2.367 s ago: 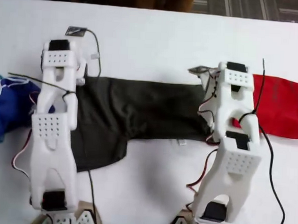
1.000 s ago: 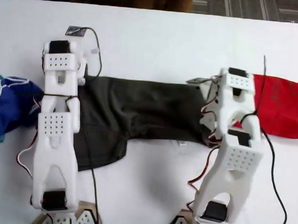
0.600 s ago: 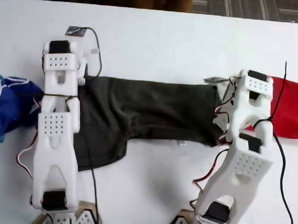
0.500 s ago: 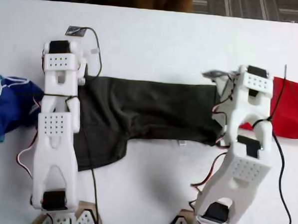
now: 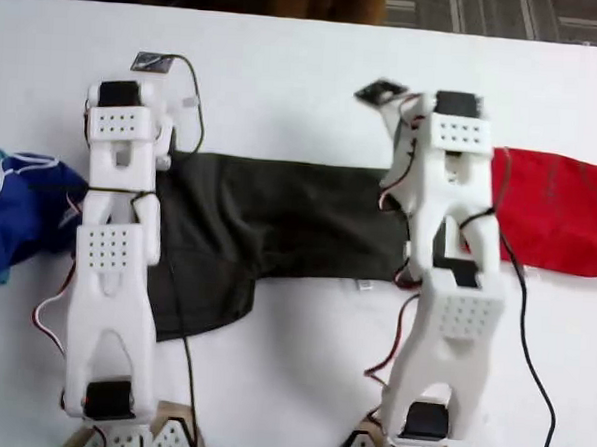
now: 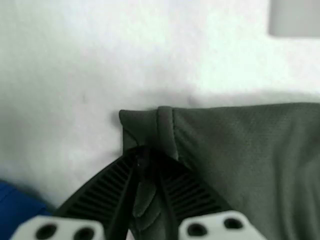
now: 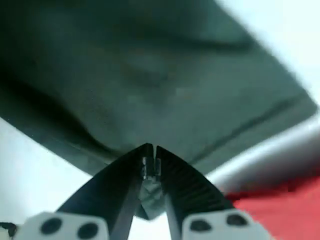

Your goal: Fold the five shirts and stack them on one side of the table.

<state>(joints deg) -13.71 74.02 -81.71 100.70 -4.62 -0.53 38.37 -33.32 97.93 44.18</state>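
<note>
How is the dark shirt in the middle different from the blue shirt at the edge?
The dark grey-green cloth shirt lies stretched out long; the blue cloth shirt sits bunched in a heap. The left end effector and right end effector each pinch the dark shirt; nothing grips the blue one. The dark one is plain; the blue one has light markings. Both are on the white table.

The dark green shirt [image 5: 279, 217] lies flat as a long band stretched between the two grippers. One hemmed corner is pinched in the left gripper [image 6: 145, 159] and the opposite edge in the right gripper [image 7: 150, 161], and a wider flap spreads out nearer the left one. The red shirt [image 5: 564, 212] lies folded just outside the right gripper. The blue shirt [image 5: 13, 219] lies crumpled outside the left gripper.
</note>
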